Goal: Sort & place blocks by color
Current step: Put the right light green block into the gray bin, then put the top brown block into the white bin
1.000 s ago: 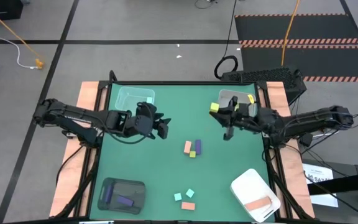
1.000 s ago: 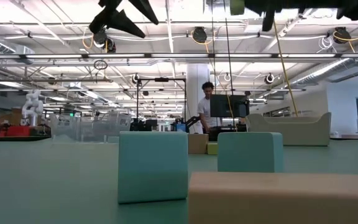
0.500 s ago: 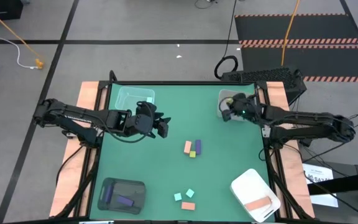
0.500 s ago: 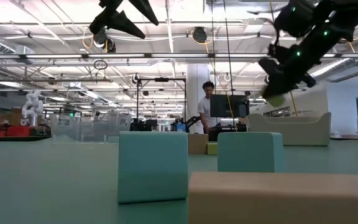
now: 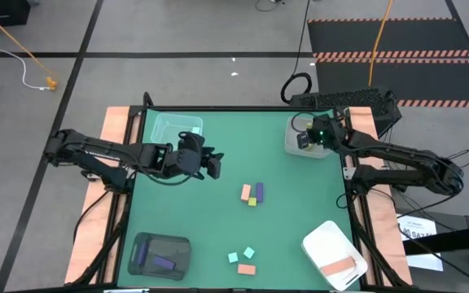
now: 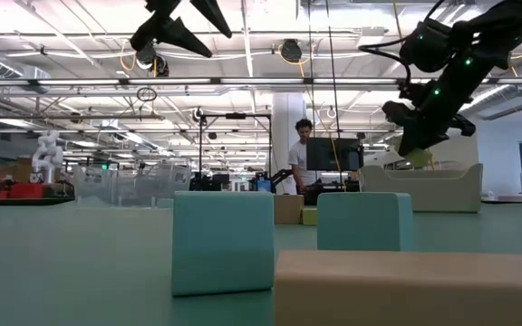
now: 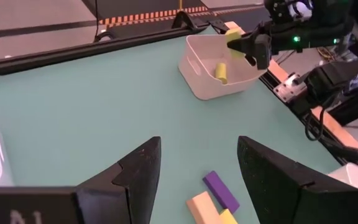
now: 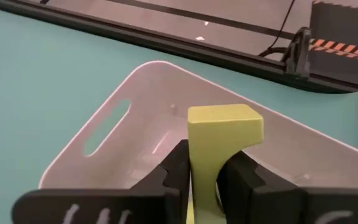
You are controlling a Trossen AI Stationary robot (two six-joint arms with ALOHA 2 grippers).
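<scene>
The green table [image 5: 218, 236] carries four trays; the pale bin [image 5: 290, 143] at its far right corner sits directly under the right gripper [image 5: 303, 140], which is clenched on a yellow-green block [image 8: 219, 140] held above the bin's opening. Another yellow-green piece [image 7: 220, 71] lies inside that bin, seemingly a short bar. The left gripper [image 5: 215, 167] hovers with fingers spread and nothing between them; ahead of it and lower lie a salmon-pink block [image 5: 245, 193], a purple bar [image 5: 260, 190] and a small yellow-green cube [image 5: 252, 201], clustered together.
</scene>
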